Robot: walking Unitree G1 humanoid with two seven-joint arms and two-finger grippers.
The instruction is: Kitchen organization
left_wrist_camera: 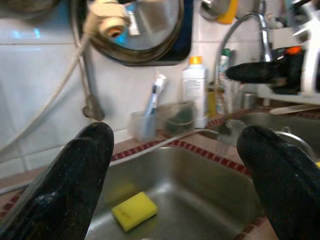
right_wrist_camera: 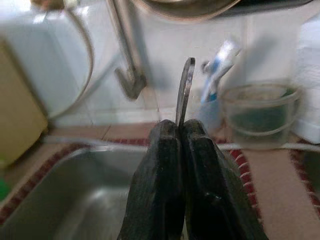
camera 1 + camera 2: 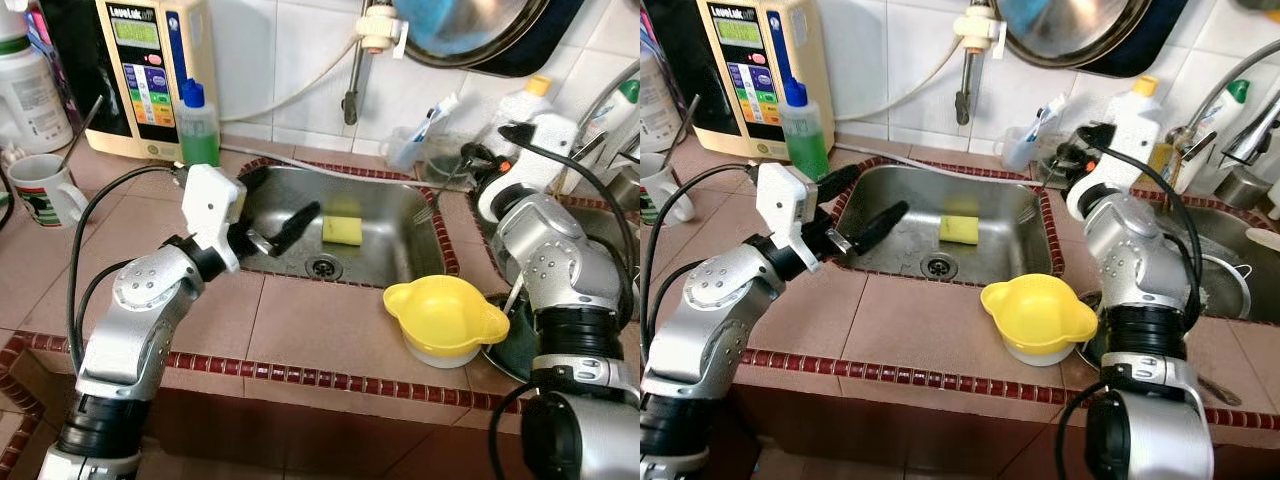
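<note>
Nearest, on the tiled counter [image 3: 310, 330]: yellow bowl [image 3: 445, 316] open side up on a paler one, just right of the steel sink [image 3: 395, 250]. Left gripper [image 3: 275, 215] over the sink's left side, fingers spread wide, nothing between them. Yellow sponge [image 3: 343, 229] flat on the sink floor near the drain; through the left wrist view, same sponge [image 1: 134, 211] lying between the two black fingers [image 1: 75, 180] but well beyond them. Right gripper [image 2: 182, 131] at the sink's right rim, fingers pinched together on a thin metal utensil [image 2: 184, 90], its handle standing up past the tips; from the head, fork tines [image 3: 424, 212] just visible over the basin. Behind: cream wall unit [image 3: 150, 75] headed "LeveLuk", small screen and coloured buttons below unreadable; green bottle [image 3: 199, 125]; striped mug [image 3: 42, 188]; white bottle with orange cap [image 1: 195, 90], label unreadable
</note>
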